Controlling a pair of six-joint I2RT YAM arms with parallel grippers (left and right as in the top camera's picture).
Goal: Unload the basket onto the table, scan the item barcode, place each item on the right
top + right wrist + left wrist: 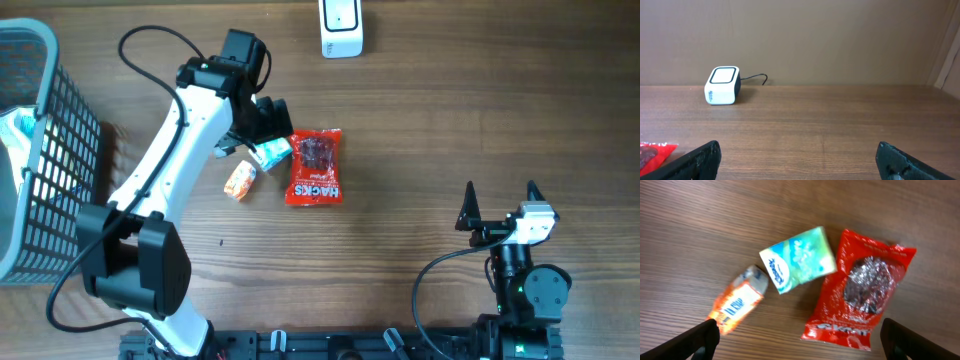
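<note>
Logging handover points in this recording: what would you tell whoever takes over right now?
Left gripper: open, empty, above the items.
Right gripper: open, empty, parked near right.
On the table: red candy bag, tissue pack and orange packet; the scanner stands at the far edge.
Done: no item is at the scanner.
Left: pick one, show its barcode to the scanner.

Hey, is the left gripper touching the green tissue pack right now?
Apart. The left wrist view shows the left gripper open, both fingertips at the frame's lower corners, with the orange packet and red candy bag between them and the green tissue pack.
</note>
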